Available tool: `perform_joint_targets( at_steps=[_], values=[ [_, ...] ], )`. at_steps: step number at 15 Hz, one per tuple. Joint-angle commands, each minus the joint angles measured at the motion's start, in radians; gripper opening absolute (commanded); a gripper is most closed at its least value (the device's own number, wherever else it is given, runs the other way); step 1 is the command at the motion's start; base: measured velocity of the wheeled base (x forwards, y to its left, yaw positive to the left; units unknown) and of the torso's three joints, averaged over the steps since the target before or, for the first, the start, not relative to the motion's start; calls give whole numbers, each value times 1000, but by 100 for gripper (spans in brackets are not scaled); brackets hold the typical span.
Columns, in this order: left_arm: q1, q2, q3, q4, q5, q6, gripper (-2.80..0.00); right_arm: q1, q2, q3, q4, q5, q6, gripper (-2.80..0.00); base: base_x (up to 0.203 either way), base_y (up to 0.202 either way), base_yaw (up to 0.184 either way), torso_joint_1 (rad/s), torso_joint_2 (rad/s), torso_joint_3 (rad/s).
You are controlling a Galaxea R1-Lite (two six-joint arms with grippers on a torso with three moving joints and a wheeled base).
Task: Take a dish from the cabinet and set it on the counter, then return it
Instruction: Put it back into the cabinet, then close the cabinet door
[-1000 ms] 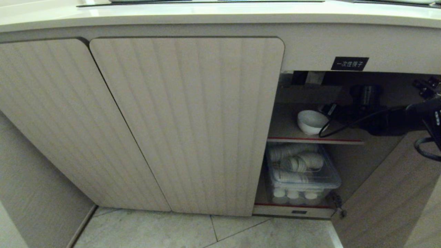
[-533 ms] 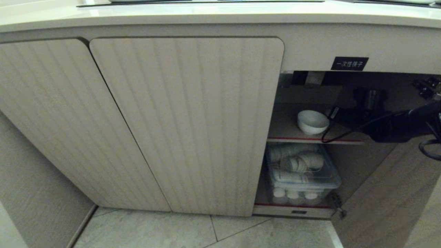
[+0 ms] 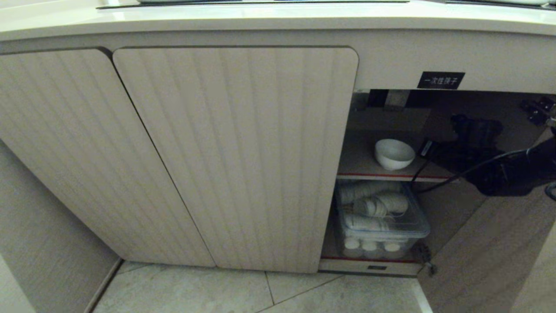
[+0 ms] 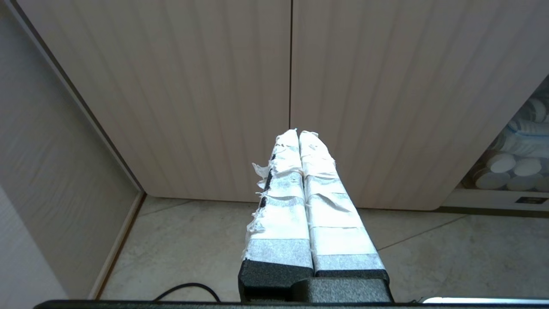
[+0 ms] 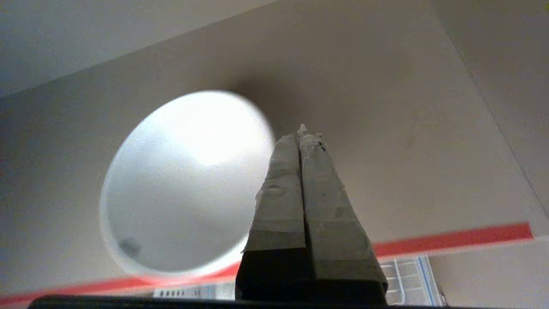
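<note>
The right gripper (image 5: 300, 137) hangs inside the open compartment of the cabinet (image 3: 234, 152), its taped fingers (image 5: 281, 189) pressed flat together on nothing, the tips just beside the rim of the dish (image 5: 184, 180) but apart from it. A second ago the same claw stood spread wide and closer to the bowl; it has since snapped shut and drawn back toward the open side of the compartment, and the dish (image 3: 394, 153) sits where it sat before, upright on the upper red-edged shelf (image 3: 391, 176), so this reads as a bowl already returned and an arm on its way out, with the task near its end. In the head view the right gripper (image 3: 428, 148) is a dark shape with a trailing black cable (image 3: 456, 178), on the same shelf level as the dish. Below the claw, on the bottom shelf, a clear plastic bin (image 3: 382, 226) holds sleeves of stacked white disposable cups (image 3: 375, 206) lying on their sides, with more round white pieces at its front wall. Above it a small black label (image 3: 441, 80) marks the opening, under the cream counter (image 3: 260, 17). Farther off, the left gripper (image 4: 299, 135) is parked low before the closed ribbed doors (image 4: 171, 94), its taped fingers shut together too and holding nothing.
</note>
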Motion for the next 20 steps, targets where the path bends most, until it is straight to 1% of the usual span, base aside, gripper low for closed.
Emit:
perform_joint_targets(
  at_steps=[1, 5, 7, 11, 14, 16, 20],
  values=[
    [0, 0, -1, 0, 1, 0, -280, 0, -43, 67, -43, 14, -1, -280, 0, 0, 0, 0, 0, 0],
    [0, 0, 0, 0, -1, 0, -280, 1, -117, 256, -167, 68, -30, -280, 0, 0, 0, 0, 0, 0],
    [0, 0, 0, 0, -1, 0, -280, 2, -162, 322, -199, 92, -36, -280, 0, 0, 0, 0, 0, 0],
    [0, 0, 0, 0, 1, 0, -280, 8, -243, 413, -206, 106, -41, -280, 0, 0, 0, 0, 0, 0],
    [0, 0, 0, 0, 0, 0, -280, 8, -319, 476, -202, 137, -43, -280, 0, 0, 0, 0, 0, 0],
    [1, 0, 0, 0, 0, 0, -280, 13, -381, 534, -198, 142, -44, -280, 0, 0, 0, 0, 0, 0],
    [0, 0, 0, 0, 1, 0, -280, 15, -491, 677, -205, 155, -91, -280, 0, 0, 0, 0, 0, 0]
  ],
)
